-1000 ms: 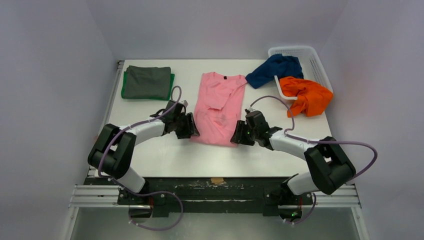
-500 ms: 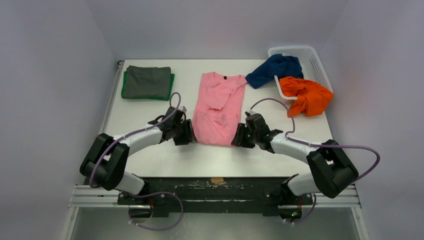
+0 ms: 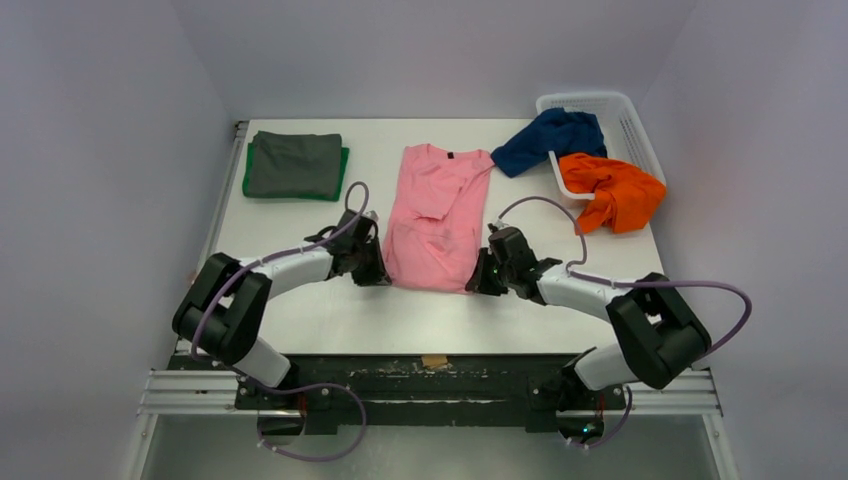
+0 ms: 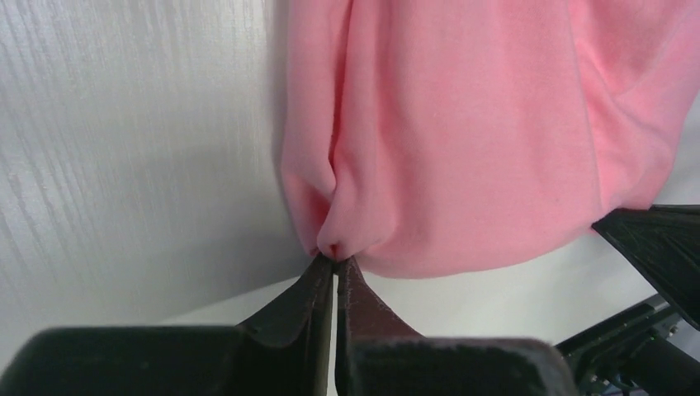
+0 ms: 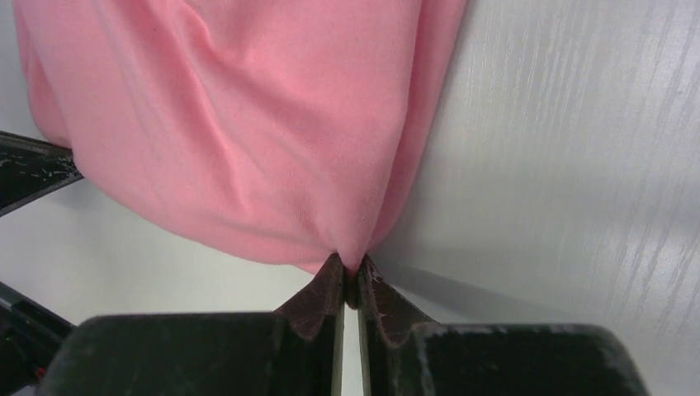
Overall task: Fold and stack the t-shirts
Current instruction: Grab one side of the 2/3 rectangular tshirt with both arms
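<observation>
The pink t-shirt (image 3: 437,213) lies lengthwise in the middle of the table, sleeves folded in, collar at the far end. My left gripper (image 3: 381,270) is shut on its near left hem corner (image 4: 330,235). My right gripper (image 3: 476,278) is shut on its near right hem corner (image 5: 351,247). Both corners are lifted slightly off the table. The dark grey t-shirt (image 3: 293,163) lies folded on the folded green t-shirt (image 3: 343,170) at the far left. The navy blue t-shirt (image 3: 548,139) and the orange t-shirt (image 3: 610,188) hang crumpled over the basket's edge.
The white mesh basket (image 3: 620,110) stands at the far right corner of the white table (image 3: 300,310). Purple cables loop over both arms.
Both grippers have moved in along the near hem and closed on the pink shirt's near corners. The hem has shifted slightly toward the table's near edge.
</observation>
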{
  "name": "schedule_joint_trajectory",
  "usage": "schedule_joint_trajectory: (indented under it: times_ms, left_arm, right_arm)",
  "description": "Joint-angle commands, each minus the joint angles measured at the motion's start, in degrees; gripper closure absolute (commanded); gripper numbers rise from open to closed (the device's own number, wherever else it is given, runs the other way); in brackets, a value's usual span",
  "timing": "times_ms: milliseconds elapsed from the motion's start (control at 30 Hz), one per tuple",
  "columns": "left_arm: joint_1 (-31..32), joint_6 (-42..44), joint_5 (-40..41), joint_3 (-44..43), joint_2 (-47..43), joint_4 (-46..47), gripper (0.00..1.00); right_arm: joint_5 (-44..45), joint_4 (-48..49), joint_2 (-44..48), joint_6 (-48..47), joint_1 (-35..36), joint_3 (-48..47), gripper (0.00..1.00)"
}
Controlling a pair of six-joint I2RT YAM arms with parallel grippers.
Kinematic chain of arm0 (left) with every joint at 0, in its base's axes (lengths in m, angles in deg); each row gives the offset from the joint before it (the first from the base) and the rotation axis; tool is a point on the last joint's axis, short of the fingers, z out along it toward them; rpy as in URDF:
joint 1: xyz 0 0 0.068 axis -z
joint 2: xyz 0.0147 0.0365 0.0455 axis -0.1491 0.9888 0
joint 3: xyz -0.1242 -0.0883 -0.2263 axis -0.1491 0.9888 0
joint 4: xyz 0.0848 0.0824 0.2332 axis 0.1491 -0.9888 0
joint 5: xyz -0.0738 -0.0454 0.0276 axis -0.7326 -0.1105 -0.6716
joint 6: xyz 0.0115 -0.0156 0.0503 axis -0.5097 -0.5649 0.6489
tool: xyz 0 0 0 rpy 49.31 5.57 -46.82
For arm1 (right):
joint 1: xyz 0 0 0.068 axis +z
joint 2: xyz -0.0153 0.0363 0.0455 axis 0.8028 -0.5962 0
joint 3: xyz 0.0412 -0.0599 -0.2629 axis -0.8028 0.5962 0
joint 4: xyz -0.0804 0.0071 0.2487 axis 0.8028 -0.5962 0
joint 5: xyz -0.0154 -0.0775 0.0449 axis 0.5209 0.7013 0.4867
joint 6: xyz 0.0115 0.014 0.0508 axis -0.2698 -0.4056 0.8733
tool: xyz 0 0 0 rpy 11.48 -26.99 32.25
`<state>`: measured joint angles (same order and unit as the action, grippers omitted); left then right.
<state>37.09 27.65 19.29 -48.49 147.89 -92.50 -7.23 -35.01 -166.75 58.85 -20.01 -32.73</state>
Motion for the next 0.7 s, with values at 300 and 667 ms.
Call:
schedule_joint_trajectory:
  times_ms: [300, 667]
  left_arm:
    - [8.4, -3.6, 7.3, 15.4, -19.2, -3.6, 1.0]
    - [19.4, -11.6, 8.8, 21.3, -48.4, -14.1, 1.0]
  right_arm:
    - [-11.8, -12.5, 16.4, -3.0, 1.0, 8.0, 1.0]
    - [-10.7, -25.1, 40.1, 0.7, 5.4, 10.9, 1.0]
